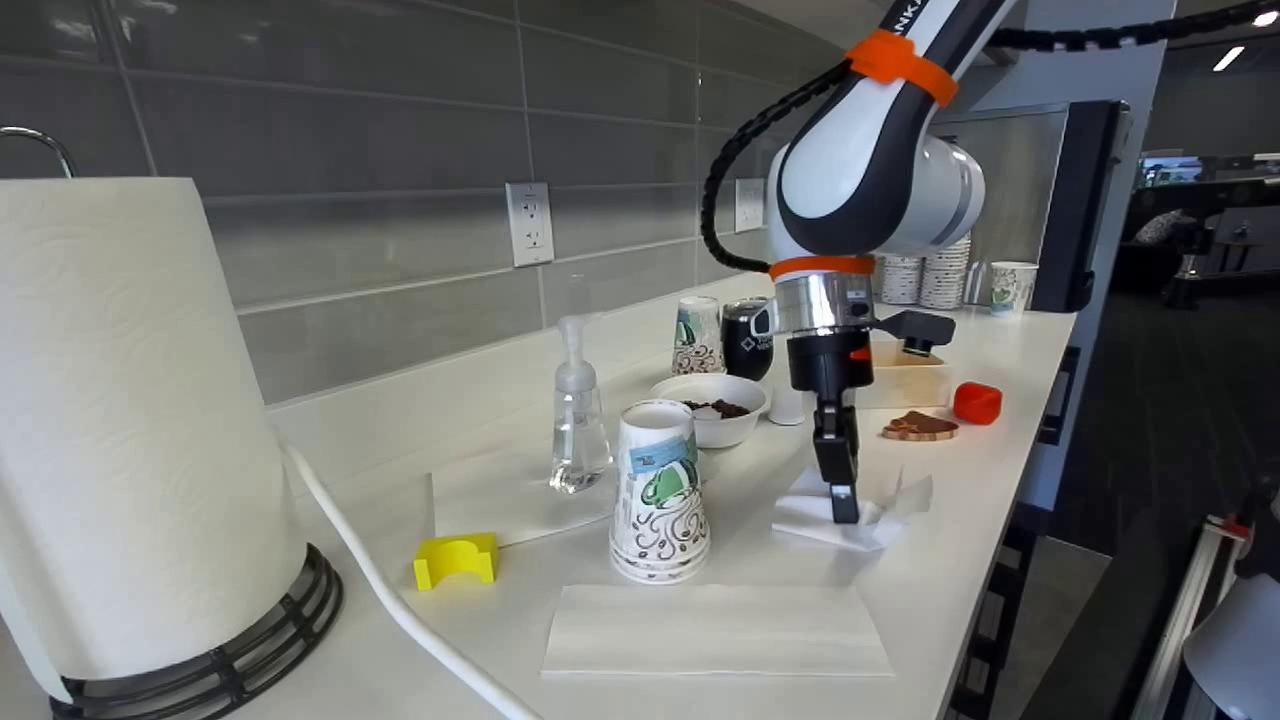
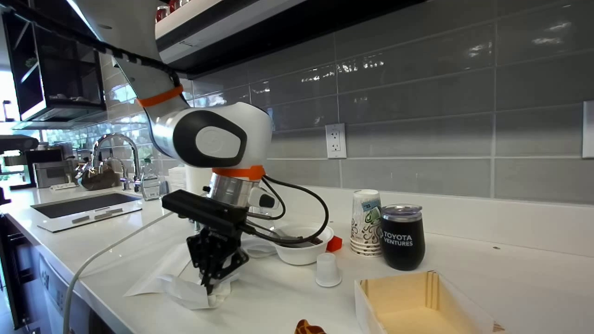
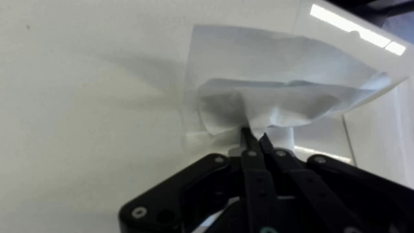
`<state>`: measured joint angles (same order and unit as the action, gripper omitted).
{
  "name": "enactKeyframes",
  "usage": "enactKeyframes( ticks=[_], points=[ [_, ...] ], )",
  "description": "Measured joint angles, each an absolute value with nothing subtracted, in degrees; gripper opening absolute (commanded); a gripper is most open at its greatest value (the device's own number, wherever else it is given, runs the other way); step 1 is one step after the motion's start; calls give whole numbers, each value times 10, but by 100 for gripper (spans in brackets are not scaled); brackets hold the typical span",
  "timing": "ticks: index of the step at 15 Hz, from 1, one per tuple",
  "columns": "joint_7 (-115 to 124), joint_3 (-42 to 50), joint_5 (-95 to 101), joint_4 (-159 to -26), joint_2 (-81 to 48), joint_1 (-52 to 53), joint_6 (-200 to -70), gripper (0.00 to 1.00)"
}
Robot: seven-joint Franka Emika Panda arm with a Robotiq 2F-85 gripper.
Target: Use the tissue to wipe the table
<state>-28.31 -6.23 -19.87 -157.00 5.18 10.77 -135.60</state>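
Note:
The white tissue [image 1: 803, 512] lies rumpled on the white table [image 1: 935, 565], close to the counter's front edge. It also shows in an exterior view [image 2: 185, 293], with a loose flap raised. In the wrist view the tissue [image 3: 239, 53] spreads out ahead of the fingertips, with a fold lifted off the table [image 3: 81, 145]. My gripper [image 1: 845, 508] points down at the tissue, its tips at or close to table height. In the wrist view the fingers of my gripper [image 3: 255, 134] are closed together with a pinch of tissue between their tips. The pinched part is mostly hidden.
A stack of paper cups [image 1: 660, 490] and a folded white paper sheet [image 1: 715, 632] lie nearby. A soap dispenser [image 1: 580, 430], white bowl [image 1: 728, 428], yellow block [image 1: 455, 562] and paper-towel roll [image 1: 130, 420] stand around. A wooden box [image 2: 417, 320], black tumbler [image 2: 403, 239] and small white cup [image 2: 328, 270] are beyond.

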Motion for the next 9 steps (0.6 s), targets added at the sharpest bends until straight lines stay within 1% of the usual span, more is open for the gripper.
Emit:
enactKeyframes(
  ticks=[4, 9],
  points=[
    [-238, -53, -128, -1570, 53, 88, -1281, 0],
    [-162, -22, -48, -1570, 55, 41, -1287, 0]
  ],
)
